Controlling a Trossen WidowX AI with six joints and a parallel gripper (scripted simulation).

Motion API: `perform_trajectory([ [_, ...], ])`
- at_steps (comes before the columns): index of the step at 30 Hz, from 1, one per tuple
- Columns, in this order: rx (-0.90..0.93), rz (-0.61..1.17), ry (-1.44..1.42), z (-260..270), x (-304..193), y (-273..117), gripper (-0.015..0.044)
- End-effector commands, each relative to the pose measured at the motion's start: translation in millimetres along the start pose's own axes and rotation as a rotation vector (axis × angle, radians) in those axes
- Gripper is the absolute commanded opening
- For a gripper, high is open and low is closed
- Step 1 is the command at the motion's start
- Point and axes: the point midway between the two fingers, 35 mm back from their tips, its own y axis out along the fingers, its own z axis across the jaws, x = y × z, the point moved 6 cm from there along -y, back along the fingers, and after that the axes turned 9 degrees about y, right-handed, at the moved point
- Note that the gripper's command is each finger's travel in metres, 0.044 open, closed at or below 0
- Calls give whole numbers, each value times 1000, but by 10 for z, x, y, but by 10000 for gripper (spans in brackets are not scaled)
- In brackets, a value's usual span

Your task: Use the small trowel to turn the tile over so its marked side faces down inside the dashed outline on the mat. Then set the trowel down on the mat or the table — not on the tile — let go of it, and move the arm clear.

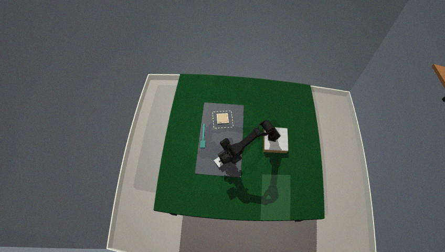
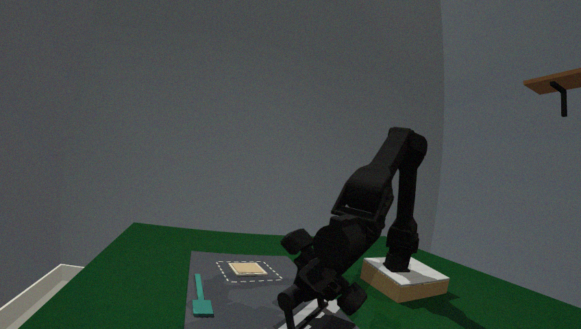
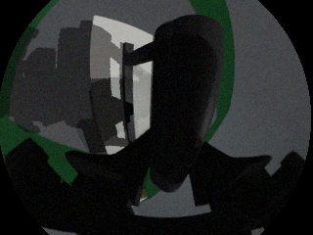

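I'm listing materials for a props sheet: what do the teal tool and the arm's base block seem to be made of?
Teal tool: probably matte plastic or painted metal, given its even, glare-free colour.
Base block: likely wood under a white top, judging by its tan sides.

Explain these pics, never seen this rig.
A black six-joint robot arm works over a green table. One picture looks down, one looks across from outside, and one comes from a wrist camera.

A grey rectangular mat carries a tan square tile inside a white dashed outline, plus a teal long-handled tool with a square head.

The gripper holds a black-handled trowel with a flat white blade.
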Motion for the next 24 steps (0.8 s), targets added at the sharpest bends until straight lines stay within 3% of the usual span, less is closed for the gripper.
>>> perform_trajectory([
  [1, -54, 1, 46, 53, 56, -92, 0],
  [13, -237, -3, 165, 338, 149, -323, 0],
  [24, -247, -6, 171, 387, 156, -292, 0],
])
